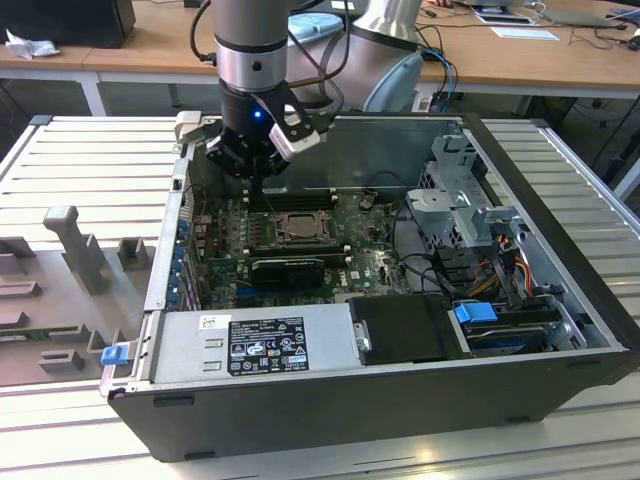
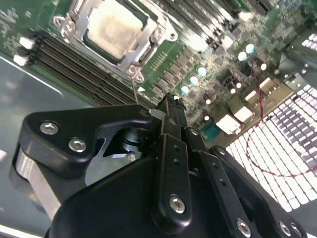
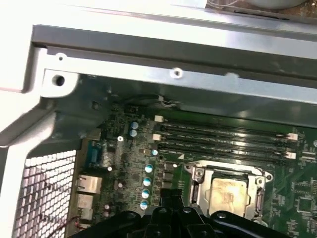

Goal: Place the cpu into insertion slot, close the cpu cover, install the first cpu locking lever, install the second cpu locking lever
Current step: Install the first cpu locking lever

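Note:
The cpu [image 2: 113, 26] [image 3: 229, 191], with its pale metal face, lies in the insertion slot [image 1: 296, 228] on the green board. The silver cpu cover [image 2: 148, 42] [image 3: 199, 184] lies flat around it, framing the chip through its window. A thin wire lever [image 2: 134, 88] runs from the socket's corner toward my fingers. My gripper [image 2: 171, 103] [image 3: 171, 194] [image 1: 256, 180] hangs just above the board beside the socket, near the memory slots, on the side toward the exterior view's left. Its fingers are shut with nothing seen between them.
Long black memory slots [image 3: 223, 136] run alongside the socket. The case wall [image 3: 173, 74] and perforated rear grille [image 3: 44, 193] stand close by. A power supply [image 1: 265, 340], drive cage [image 1: 455, 205] and cables [image 1: 500, 260] fill the rest of the case.

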Action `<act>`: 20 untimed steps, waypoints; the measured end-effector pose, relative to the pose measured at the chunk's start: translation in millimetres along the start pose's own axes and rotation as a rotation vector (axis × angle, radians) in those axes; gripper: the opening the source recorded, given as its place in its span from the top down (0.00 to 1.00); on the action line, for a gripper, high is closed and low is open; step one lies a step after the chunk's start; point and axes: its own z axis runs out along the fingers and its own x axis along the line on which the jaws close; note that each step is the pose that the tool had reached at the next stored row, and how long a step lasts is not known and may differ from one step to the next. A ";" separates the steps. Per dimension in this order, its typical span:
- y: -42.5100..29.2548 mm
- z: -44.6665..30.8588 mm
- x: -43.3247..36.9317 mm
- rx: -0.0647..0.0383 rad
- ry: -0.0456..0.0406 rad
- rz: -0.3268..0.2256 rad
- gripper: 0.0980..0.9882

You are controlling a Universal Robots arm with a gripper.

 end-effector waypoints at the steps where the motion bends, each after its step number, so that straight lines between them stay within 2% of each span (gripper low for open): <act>1: 0.6 0.7 0.7 -0.003 -0.0008 0.000 0.99; 5: 9.8 5.8 2.9 -0.008 -0.0013 0.001 0.99; 9: 18.5 6.5 1.4 -0.008 -0.0024 0.002 0.99; 11: 20.0 6.7 -2.6 -0.008 -0.0025 0.004 0.99; 13: 20.3 7.5 -10.6 -0.008 -0.0026 0.006 0.99; 14: 20.2 9.3 -20.1 -0.009 -0.0027 0.008 0.99; 19: 19.3 16.7 -47.6 -0.009 -0.0022 0.010 0.99; 20: 18.6 18.1 -51.0 -0.011 -0.0027 0.013 0.99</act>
